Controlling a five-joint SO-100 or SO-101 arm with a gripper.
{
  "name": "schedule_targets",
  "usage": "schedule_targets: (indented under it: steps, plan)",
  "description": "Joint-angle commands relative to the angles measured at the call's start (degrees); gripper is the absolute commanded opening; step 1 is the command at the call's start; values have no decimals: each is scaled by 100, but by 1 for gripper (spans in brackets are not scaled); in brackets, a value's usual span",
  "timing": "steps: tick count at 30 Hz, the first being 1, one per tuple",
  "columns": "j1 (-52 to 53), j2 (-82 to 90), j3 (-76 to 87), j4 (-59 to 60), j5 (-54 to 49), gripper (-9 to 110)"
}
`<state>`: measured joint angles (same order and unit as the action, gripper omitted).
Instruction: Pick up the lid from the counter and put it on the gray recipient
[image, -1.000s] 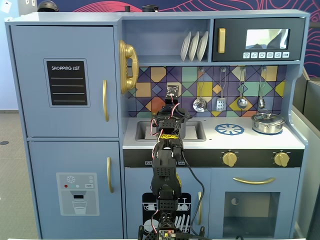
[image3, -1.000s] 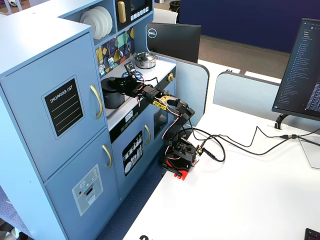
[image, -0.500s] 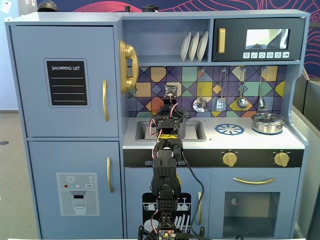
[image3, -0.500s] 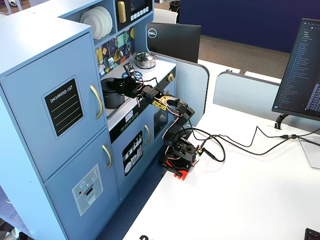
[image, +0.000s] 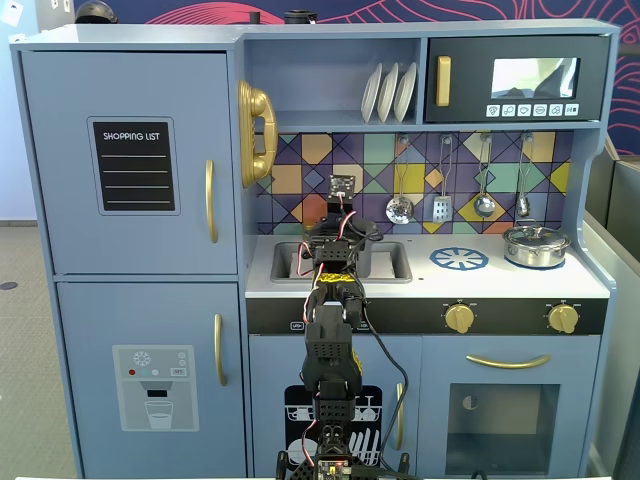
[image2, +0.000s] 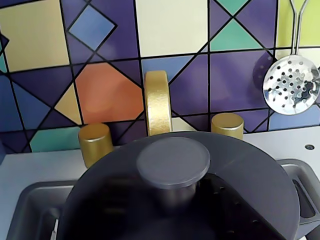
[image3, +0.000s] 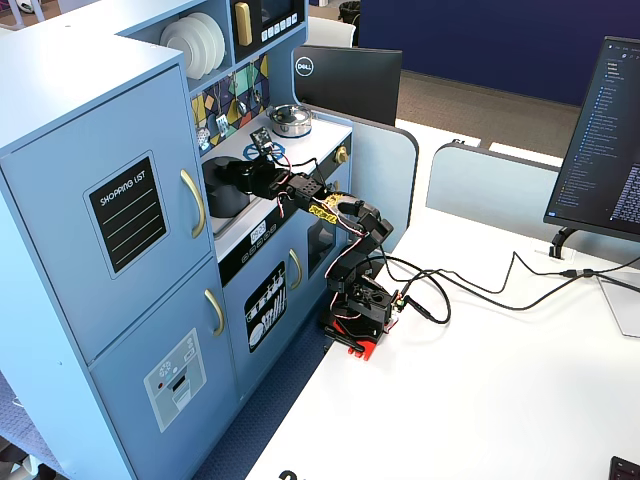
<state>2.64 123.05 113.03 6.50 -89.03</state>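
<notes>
**Position of the task items.** The flat round dark gray matte lid (image2: 245, 172) with a small central knob fills the lower half of the wrist view. It lies directly below and just ahead of the camera, with the knob facing the lens. It sits over the gray recessed sink basin (image2: 30, 202), in front of the gold arched faucet (image2: 158, 100). The matte dark gray cylindrical pot (image3: 222, 195) stands in the sink area, and the black arm (image3: 345, 225) reaches to it from the white desk (image3: 500, 400). The lid appears to be at the pot's mouth. The frames do not settle whether it is fully seated or resting at a tilt.

**State of the jaws.** The jaws can be seen, dark, in the lower part of the wrist view, but the arm's own body hides them in both fixed views. Whether they are open or clamped on the lid cannot be told.

**Governing relation.** A disc has no long axis, so only centring matters: the lid's rim must line up with the pot's rim. The wrist sits just above the knob (almost on its vertical axis). The remaining correction is judged to be a level, straight-down one, with no sideways shift.
</notes>
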Motion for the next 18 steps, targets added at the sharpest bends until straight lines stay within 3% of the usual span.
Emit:
schedule_targets:
  steps: [1, 13, 18]
  plan:
    - [97, 220, -70, -290, 158, 42]
    - [492, 712, -18, -202, 132, 43]
    - [167, 1811, 114, 1002, 246, 36]
